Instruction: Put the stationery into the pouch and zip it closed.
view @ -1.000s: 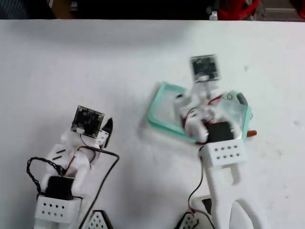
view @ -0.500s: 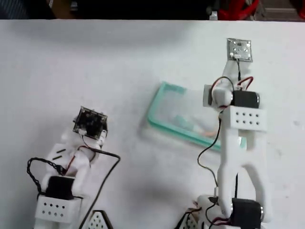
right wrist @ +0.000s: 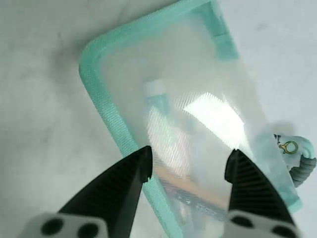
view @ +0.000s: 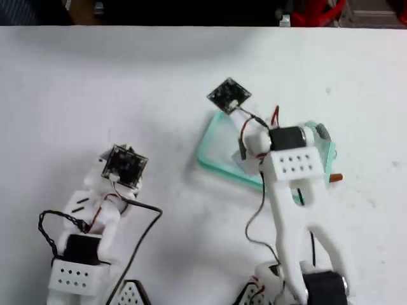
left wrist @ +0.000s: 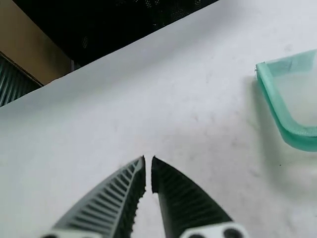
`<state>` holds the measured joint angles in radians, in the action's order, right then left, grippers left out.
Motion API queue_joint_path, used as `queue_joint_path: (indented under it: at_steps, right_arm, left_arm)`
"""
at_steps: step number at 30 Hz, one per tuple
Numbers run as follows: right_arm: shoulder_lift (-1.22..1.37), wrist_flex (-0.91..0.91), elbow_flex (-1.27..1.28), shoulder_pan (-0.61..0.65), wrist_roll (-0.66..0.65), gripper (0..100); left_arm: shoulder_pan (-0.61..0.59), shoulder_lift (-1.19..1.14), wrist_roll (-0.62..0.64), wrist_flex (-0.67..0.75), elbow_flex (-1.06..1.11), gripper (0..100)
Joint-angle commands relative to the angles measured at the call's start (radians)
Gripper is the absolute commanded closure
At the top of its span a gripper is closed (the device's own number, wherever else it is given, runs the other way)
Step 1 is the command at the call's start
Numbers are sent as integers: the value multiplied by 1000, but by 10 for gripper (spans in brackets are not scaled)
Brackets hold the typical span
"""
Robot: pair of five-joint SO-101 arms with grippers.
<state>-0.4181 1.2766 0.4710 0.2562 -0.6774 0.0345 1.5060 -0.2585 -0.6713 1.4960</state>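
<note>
The left arm (view: 82, 235) sits low on my left, near the front of the white table (view: 95, 76); its claw (left wrist: 147, 166) has the two toothed fingers drawn together with only a hairline gap at the tips, and nothing between them; it hangs over bare table, well apart from the pouch (view: 219, 149). The pouch lies flat right of centre, a clear sleeve with a teal border, one rounded corner turned toward the left arm; through its clear face I can make out stationery (right wrist: 159, 99) inside, a pale teal-and-white piece and, lower down, an orange strip; the rest is too hazy for me to sort. The right arm (view: 292, 190) stretches over the pouch from the front; its claw (right wrist: 189, 156) is spread wide and grips nothing, one finger above the teal border, the other above the clear face; whether they touch the pouch I cannot tell. At the pouch's right end is the zip pull (right wrist: 289, 147), a grey tab with a small gold ring; whether the zip is drawn I cannot tell; an orange tip (view: 335, 178) shows just past the pouch's right edge.
</note>
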Motion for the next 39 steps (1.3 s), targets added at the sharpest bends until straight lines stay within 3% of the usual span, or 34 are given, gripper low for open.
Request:
queue_joint_path:
  at_steps: [1, 7, 12, 21, 27, 36, 39]
  right_arm:
    - [-193, 54, 58, 15, -153, 761]
    - [-539, -13, 377, 10, -405, 762]
    - [-746, -54, 566, -24, -470, 759]
    - [-903, 12, 732, -81, -640, 755]
    - [-905, -145, 783, -237, -664, 636]
    - [-905, -111, 862, -177, -717, 633]
    - [-905, -219, 941, -140, -712, 633]
  left_arm:
    - [4, 13, -12, 28, -5, 973]
    - [4, 13, -5, 25, -5, 965]
    - [12, 10, 26, 20, 5, 836]
    - [5, 10, 51, 20, 9, 836]
    - [5, 10, 51, 20, 9, 836]
    - [5, 10, 51, 23, 9, 836]
    - [5, 10, 51, 23, 9, 838]
